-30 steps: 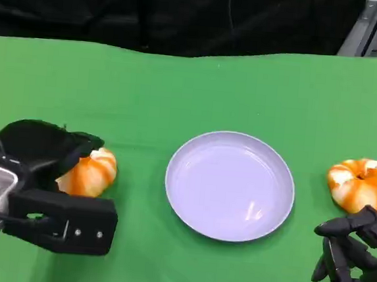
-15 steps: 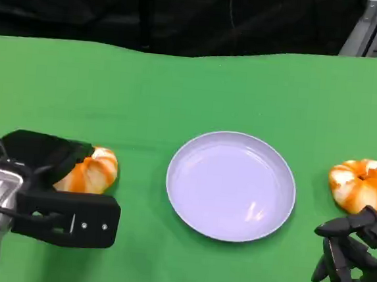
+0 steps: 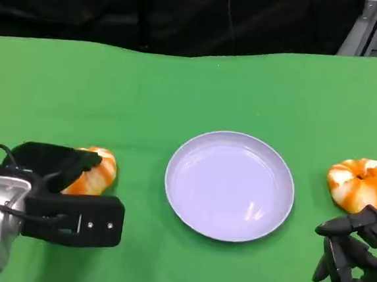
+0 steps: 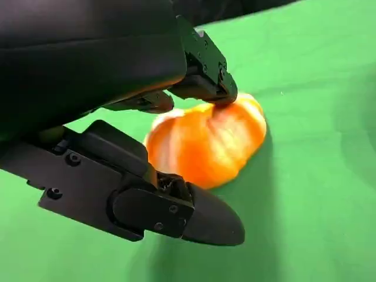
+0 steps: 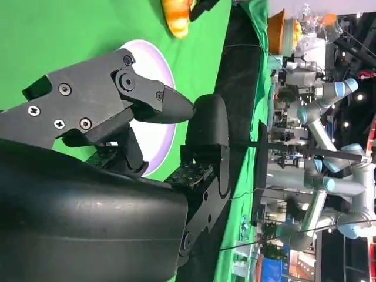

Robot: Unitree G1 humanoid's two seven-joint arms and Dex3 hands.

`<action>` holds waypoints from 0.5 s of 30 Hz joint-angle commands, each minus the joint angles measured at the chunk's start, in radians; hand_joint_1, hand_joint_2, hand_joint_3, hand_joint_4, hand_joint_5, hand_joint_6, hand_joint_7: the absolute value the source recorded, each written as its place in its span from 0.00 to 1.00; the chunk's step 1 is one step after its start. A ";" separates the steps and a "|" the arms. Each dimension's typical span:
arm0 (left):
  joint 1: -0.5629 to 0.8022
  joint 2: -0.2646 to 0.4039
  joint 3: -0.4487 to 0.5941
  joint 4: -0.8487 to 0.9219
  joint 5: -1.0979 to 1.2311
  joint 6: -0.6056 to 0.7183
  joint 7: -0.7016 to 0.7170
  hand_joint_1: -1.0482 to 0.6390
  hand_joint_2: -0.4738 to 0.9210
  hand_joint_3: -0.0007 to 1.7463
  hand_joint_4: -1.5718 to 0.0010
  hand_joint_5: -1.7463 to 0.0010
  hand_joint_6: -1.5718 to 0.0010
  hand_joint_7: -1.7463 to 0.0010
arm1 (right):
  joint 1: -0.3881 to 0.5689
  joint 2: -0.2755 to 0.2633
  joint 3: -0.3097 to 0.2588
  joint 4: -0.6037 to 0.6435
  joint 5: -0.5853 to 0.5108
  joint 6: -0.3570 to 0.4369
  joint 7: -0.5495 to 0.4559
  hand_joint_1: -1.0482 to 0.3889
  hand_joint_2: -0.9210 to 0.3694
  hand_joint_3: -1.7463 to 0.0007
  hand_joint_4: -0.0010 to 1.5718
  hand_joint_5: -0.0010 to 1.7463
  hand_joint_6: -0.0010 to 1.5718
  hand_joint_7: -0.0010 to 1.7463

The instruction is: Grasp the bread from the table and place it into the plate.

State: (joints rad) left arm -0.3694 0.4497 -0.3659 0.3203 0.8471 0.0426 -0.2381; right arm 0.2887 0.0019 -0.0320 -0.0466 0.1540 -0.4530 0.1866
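**A:** So here's where we are: our left hand sits over the bread at the left of the green table, well apart from the plate. In the left wrist view one finger touches the top of the bread and another comes in under its near side, so we're around it, but it looks more like cupping than a firm pinch.

**B:** Yeah, that's our worry. It's rounded and probably soft, so if we lift on a loose hold it could roll out or drop short of the plate.

**A:** And our right hand?

**B:** Fingers loosely curled in on nothing, just beside the second bread. If we move it carelessly, we'd probably nudge that one.
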 commanded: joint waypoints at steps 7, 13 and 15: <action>-0.041 0.017 -0.020 0.070 -0.040 -0.015 0.004 0.15 1.00 0.21 0.75 0.99 0.74 1.00 | 0.010 -0.009 -0.009 -0.016 0.004 -0.007 0.002 0.62 0.13 0.54 0.56 0.95 0.51 0.82; -0.064 0.020 -0.026 0.126 -0.037 -0.039 0.045 0.15 1.00 0.21 0.74 0.99 0.74 0.99 | 0.012 -0.010 -0.011 -0.020 0.004 0.001 -0.002 0.62 0.14 0.54 0.57 0.95 0.51 0.82; -0.072 0.016 -0.029 0.145 -0.039 -0.043 0.058 0.15 1.00 0.21 0.74 0.99 0.74 0.99 | 0.011 -0.010 -0.012 -0.020 0.005 0.003 -0.002 0.62 0.14 0.53 0.56 0.95 0.51 0.83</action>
State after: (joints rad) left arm -0.4268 0.4506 -0.3919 0.4319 0.8130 -0.0009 -0.1980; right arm 0.2934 0.0015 -0.0323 -0.0563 0.1549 -0.4531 0.1887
